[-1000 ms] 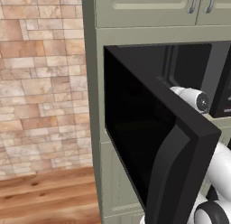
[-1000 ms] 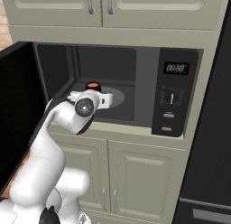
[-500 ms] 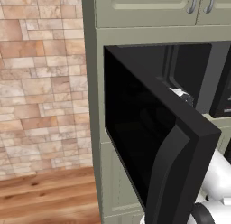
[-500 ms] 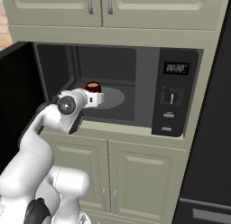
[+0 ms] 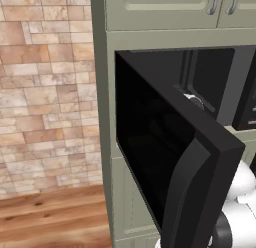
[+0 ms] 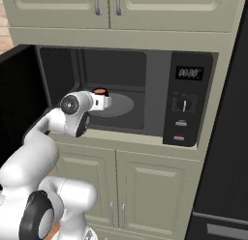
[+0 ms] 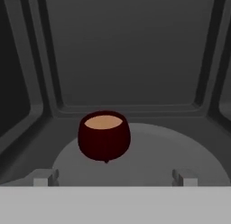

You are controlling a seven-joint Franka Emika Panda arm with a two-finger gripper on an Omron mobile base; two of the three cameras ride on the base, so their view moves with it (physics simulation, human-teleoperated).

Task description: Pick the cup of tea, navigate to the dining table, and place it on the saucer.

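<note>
Cup [image 7: 104, 135] sat on the grey turntable [image 7: 180, 155] inside the open microwave [image 6: 145, 65], left of plate centre, upright, tea visible at the brim. End effector [image 7: 113, 177] was released: the two fingertips [image 7: 44, 177] stood wide apart at the bottom of the hand view, with the cup ahead of them and between their lines, not yet touched. In the right base view the wrist [image 6: 77, 104] pointed into the cavity, cup [image 6: 100, 91] just past the hand. Compared with a second ago, the arm had swung its wrist leftward and lined the hand up with the cup; the cup itself had not moved. Microwave door [image 5: 170, 157] stood open, blocking most of the left base view. Judged: still in the reach phase, pick not started; next needs a straight push forward until the fingers flank the cup, then close. Risk: nudging the round cup or spilling tea.
</note>
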